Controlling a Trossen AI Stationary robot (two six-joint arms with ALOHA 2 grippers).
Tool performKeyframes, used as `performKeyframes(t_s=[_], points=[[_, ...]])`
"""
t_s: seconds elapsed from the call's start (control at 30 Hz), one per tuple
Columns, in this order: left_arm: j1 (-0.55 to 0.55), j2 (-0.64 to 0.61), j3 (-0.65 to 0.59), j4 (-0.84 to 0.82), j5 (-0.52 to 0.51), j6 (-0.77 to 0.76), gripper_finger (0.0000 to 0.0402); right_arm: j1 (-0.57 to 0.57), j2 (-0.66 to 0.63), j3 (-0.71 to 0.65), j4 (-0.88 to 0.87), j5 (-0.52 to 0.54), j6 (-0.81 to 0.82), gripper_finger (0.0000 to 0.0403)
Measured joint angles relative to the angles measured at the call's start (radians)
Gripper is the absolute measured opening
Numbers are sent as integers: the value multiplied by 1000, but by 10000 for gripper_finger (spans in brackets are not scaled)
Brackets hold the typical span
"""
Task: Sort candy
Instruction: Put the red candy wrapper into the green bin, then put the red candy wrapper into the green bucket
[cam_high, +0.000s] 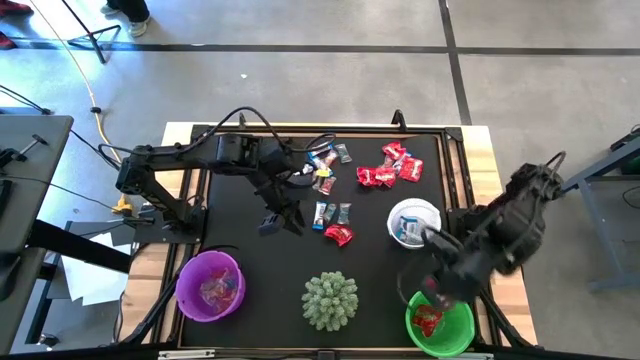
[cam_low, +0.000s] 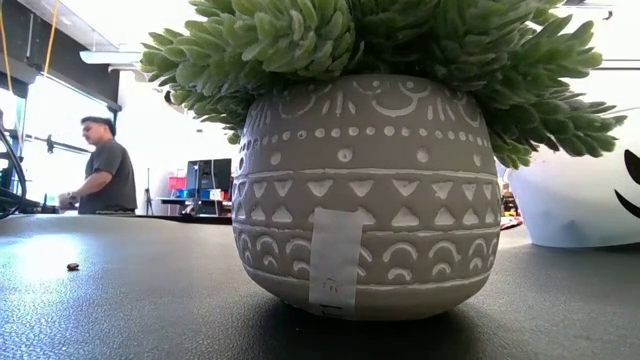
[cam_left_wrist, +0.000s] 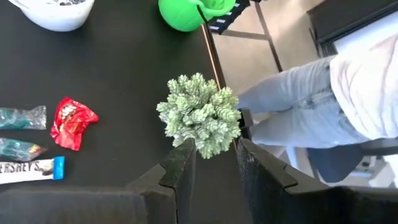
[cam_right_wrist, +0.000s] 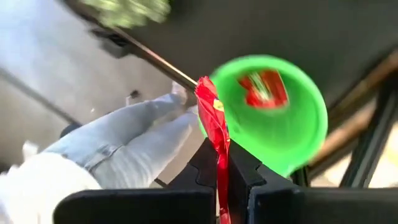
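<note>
Carrying a red candy (cam_right_wrist: 214, 134) pinched tight, the right gripper (cam_high: 437, 287) is nearing the green bowl (cam_high: 455, 335), already holding one. Left gripper (cam_high: 281, 220), jaws parted and empty, is hovering beside loose candy (cam_high: 332, 214); many are remaining unsorted.

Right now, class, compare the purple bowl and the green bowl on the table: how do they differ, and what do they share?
The purple bowl sits at the table's near left corner; the green bowl sits at the near right. The right tool, shut on a red candy, hangs by the green bowl; no tool is near the purple bowl. Both are round, open bowls already holding candy.
</note>
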Motion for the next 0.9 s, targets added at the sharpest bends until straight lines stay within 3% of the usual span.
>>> performKeyframes(t_s=[0.17,0.33,0.57,0.7,0.8,0.9], points=[[0,0,0,1,0,26,106,125,1,-117,72,21,286,0],[0,0,0,0,-1,25,106,174,1,-213,142,25,336,17],[5,0,0,-16,-3,22,106,181,1,-281,196,-109,282,94],[5,0,0,-48,-3,22,106,170,1,-273,151,-120,226,134],[5,0,0,-70,-3,22,106,150,1,-246,59,-59,127,148],[3,0,0,-135,-3,23,106,124,-2,-227,1,66,-6,150]])
